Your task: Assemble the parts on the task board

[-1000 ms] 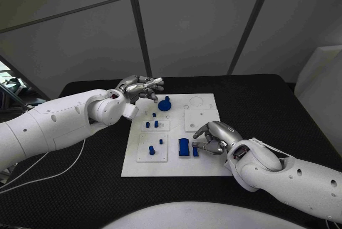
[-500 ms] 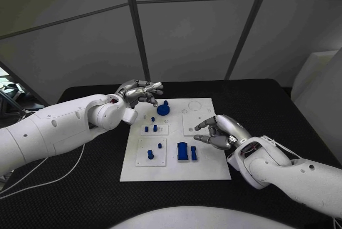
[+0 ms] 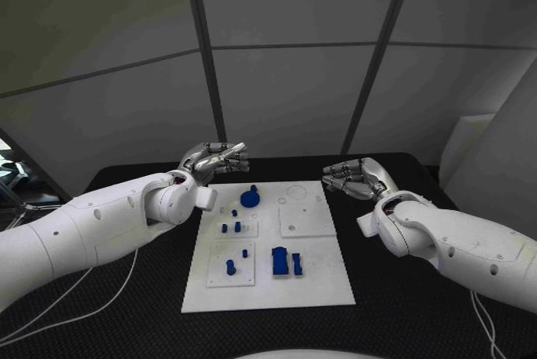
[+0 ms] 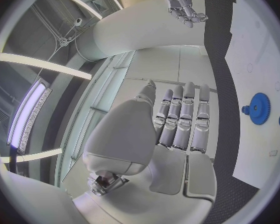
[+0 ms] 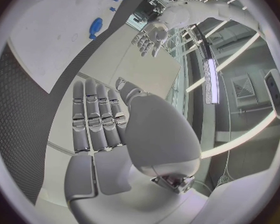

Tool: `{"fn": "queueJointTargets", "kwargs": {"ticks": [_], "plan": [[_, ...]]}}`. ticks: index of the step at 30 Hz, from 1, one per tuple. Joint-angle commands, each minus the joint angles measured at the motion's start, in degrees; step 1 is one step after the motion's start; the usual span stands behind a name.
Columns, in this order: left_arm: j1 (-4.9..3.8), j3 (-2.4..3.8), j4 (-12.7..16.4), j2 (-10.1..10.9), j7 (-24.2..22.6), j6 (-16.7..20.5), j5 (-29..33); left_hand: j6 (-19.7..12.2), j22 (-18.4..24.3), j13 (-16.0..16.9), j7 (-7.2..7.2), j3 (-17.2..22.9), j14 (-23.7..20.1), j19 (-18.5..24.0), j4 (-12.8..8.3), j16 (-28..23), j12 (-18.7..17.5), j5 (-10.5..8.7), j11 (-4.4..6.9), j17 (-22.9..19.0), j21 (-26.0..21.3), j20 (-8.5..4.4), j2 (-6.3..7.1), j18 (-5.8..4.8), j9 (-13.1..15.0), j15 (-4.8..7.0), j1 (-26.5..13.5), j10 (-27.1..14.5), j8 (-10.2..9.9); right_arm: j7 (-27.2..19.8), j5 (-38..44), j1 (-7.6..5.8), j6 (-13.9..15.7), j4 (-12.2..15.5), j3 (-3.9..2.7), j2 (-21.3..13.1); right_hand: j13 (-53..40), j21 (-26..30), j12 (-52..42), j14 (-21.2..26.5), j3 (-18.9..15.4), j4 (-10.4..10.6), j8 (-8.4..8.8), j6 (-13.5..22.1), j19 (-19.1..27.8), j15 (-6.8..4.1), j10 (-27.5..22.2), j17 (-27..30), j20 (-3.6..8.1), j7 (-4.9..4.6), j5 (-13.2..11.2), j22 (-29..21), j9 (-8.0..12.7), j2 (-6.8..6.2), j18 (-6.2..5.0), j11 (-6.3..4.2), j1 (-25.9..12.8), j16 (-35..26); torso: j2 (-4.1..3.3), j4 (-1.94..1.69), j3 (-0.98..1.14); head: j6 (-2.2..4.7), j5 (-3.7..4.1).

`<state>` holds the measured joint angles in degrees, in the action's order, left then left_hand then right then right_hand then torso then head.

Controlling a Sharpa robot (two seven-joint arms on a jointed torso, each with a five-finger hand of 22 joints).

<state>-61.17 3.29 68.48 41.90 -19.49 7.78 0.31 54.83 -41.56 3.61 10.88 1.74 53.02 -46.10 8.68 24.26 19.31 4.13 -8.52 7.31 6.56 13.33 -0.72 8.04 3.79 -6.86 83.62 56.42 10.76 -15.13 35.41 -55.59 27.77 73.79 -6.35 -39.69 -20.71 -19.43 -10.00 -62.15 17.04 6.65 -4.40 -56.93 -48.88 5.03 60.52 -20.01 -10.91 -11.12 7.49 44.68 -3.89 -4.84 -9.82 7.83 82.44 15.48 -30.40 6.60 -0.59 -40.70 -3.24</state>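
1. Two silver hands hang raised above the far end of the table, neither one holding anything.
2. Left hand sits beyond the task board's far left corner; its wrist view shows the fingers stretched out straight, side by side, with nothing between them.
3. Right hand hovers just off the board's far right corner; its own wrist view shows the fingers likewise extended and held together, the palm bare.
4. Both hands are apart from the board and from each other, with the board's far edge lying between them.
5. Task board, a white plate, lies in the middle of the black table, its long side running away from the robot.
6. Blue gear-shaped part with a small knob stands near the board's far left corner, the piece nearest the left hand; it also appears in the left wrist view.
7. Several small blue pegs stand on a raised white tile to the near side of the gear.
8. Two blue upright blocks stand side by side near the board's middle, with another small peg on the tile to their left.
9. One plain white square tile sits on the board's right half, near the right hand's wrist.
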Motion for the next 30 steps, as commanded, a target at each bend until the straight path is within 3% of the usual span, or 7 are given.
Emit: {"fn": "queueJointTargets", "kwargs": {"ticks": [1,15,16,19,27,28,30], "plan": [[0.15,0.04,-1.75,-1.10,-5.64,4.29,5.32,0.37,3.13,-0.08,-0.04,-0.48,-0.83,2.48,0.14,-5.00,-2.26,0.19,-0.13,-1.72,-2.62,1.22,0.15,2.37,-0.08,-0.85,0.78,0.72,-0.96,-7.23,-15.82,-0.80,-7.46,-4.70,-0.10,2.38,5.04,4.09,2.45,-0.77,0.27,-0.46,0.71,0.75,-0.62,0.41,0.09,2.84,-1.13,0.11,-0.13,-4.02,0.06,-0.16,-0.56,0.62,-0.89,-3.67,0.94,0.69,-0.37,1.67,-0.05],[1.20,0.06,-5.99,-4.58,-9.89,10.12,9.57,-0.78,13.61,-0.07,-0.55,-3.14,-1.99,10.00,0.17,-17.72,-11.66,0.21,-1.90,-3.69,-2.82,3.28,-0.24,2.36,-0.07,-2.99,-0.49,-1.31,-6.00,-8.59,-19.06,-1.48,-12.37,-14.71,-0.13,8.22,17.10,15.98,6.37,2.07,-6.71,-4.00,0.83,3.89,-3.78,3.29,-1.56,15.07,-3.68,-0.47,-0.21,-20.79,0.16,2.91,-0.70,2.01,-4.53,-11.96,1.60,0.46,-0.24,3.85,-1.19],[1.20,0.00,-5.72,-4.31,-6.65,7.29,7.04,-16.92,21.87,-3.61,-3.80,-1.74,-17.54,20.61,-2.49,-19.53,-13.77,-4.13,1.32,-7.31,-6.56,-1.65,0.72,-2.09,-3.79,0.12,-25.19,-17.58,-10.76,-6.38,-16.36,-1.31,-9.32,-14.15,-0.06,7.87,20.71,19.43,10.00,19.95,-9.47,-6.65,4.40,19.45,12.08,0.62,-19.11,20.01,0.73,2.97,-2.48,-27.43,3.89,4.84,2.96,-1.01,-27.83,-15.48,1.55,0.63,-0.37,3.79,-0.71],[1.19,-0.10,-4.88,-4.09,-6.76,8.18,6.82,-20.67,23.88,-3.61,-4.40,-1.74,-20.82,23.27,-2.97,-20.10,-14.41,-4.13,1.93,-7.31,-6.56,-2.83,0.72,-1.75,-3.79,0.65,-31.04,-21.56,-10.76,-6.62,-16.92,-1.41,-8.56,-13.26,0.13,7.49,20.71,19.43,10.00,24.09,-10.30,-6.65,4.40,23.29,15.52,0.22,-23.15,20.01,1.67,3.75,-2.86,-29.44,3.89,4.84,2.96,-1.59,-33.15,-15.48,1.40,0.18,-0.31,3.95,-0.47],[1.14,-1.00,2.54,-2.16,-7.76,16.10,4.81,-30.46,28.94,-3.61,-6.24,-1.74,-30.04,29.81,-4.59,-24.26,-19.31,-4.13,3.83,-7.31,-6.56,-5.84,0.72,-1.92,-3.79,2.43,-46.09,-31.55,-10.76,-8.79,-21.90,-2.26,-1.86,-5.34,1.80,4.13,20.71,19.43,10.00,34.77,-12.19,-6.65,4.40,32.72,24.87,-5.03,-33.64,20.01,4.26,5.81,-7.49,-33.72,3.89,4.84,4.55,-3.34,-46.94,-15.48,0.15,-3.70,0.20,5.31,1.66],[1.13,-1.16,3.91,-1.80,-7.94,17.58,4.44,-31.35,29.40,-3.61,-6.42,-1.74,-30.88,30.40,-8.68,-24.26,-19.31,-4.13,4.00,-7.31,-6.56,-6.11,0.72,-8.04,-3.79,2.60,-47.46,-32.46,-10.76,-9.19,-22.83,-2.42,-0.61,-3.86,2.11,3.50,20.71,19.43,10.00,35.81,-12.39,-6.65,4.40,33.66,25.81,-5.03,-34.68,20.01,4.50,6.01,-7.49,-34.15,3.89,4.84,4.55,-3.51,-48.31,-15.48,-0.02,-4.25,0.28,5.50,1.96],[1.11,-1.55,7.09,-0.97,-8.37,20.96,3.58,-32.98,30.25,-3.61,-6.74,-1.74,-32.42,31.49,-8.68,-24.26,-19.31,-4.13,4.33,-7.31,-6.56,-6.63,0.72,-8.04,-3.79,6.86,-49.98,-34.12,-10.76,-10.11,-24.96,-2.78,2.26,-0.47,2.83,2.06,20.71,19.43,10.00,37.84,-12.72,-6.65,4.40,35.44,27.56,-5.03,-36.64,20.01,4.99,6.41,-7.49,-34.95,3.89,4.84,4.75,-7.83,-50.90,-15.48,-0.33,-5.19,0.40,5.83,2.47]]}}
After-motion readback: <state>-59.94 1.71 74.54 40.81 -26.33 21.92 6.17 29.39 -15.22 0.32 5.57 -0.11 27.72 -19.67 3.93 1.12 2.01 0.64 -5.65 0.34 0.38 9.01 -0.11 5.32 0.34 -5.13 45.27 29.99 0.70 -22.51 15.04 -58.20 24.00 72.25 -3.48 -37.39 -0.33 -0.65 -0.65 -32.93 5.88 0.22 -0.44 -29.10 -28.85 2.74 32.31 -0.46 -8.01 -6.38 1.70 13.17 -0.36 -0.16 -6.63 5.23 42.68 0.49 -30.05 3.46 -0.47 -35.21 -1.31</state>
